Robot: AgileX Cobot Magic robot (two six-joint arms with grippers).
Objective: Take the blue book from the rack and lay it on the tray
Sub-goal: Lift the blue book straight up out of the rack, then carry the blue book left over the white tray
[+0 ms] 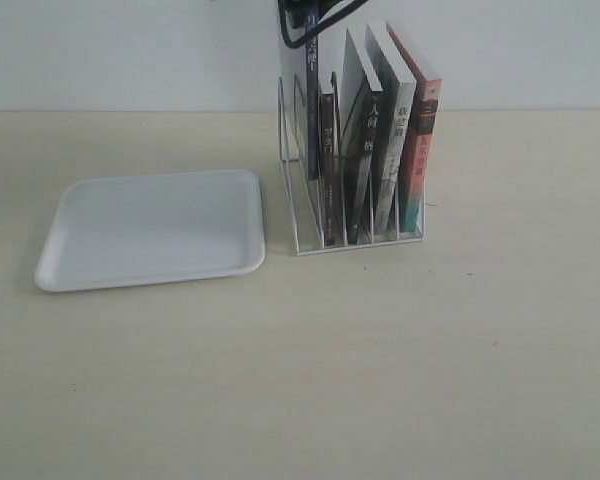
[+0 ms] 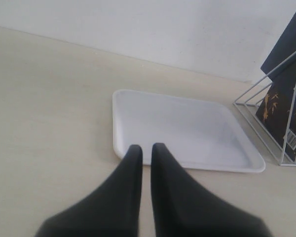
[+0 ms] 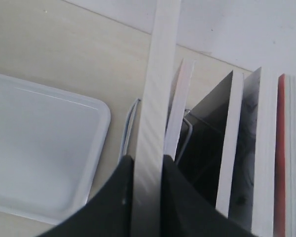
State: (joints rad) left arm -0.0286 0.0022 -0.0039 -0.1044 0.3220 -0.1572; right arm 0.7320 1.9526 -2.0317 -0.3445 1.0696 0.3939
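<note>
Because the blue book (image 1: 312, 110) was a thin paperback, I rated it light but flexible, with a smooth cover (liable to slip or bow if pinched at a corner). The proper hold was therefore along its top edge, gripping both covers squarely. It stood upright in the slot of the rack (image 1: 360, 246) nearest the tray (image 1: 150, 230), its top edge clear above the book beside it. The right gripper (image 3: 147, 163) was clamped over that edge, one finger on each cover. The left gripper (image 2: 145, 153) was nearly closed and empty, held back from the tray, well apart from the book.
</note>
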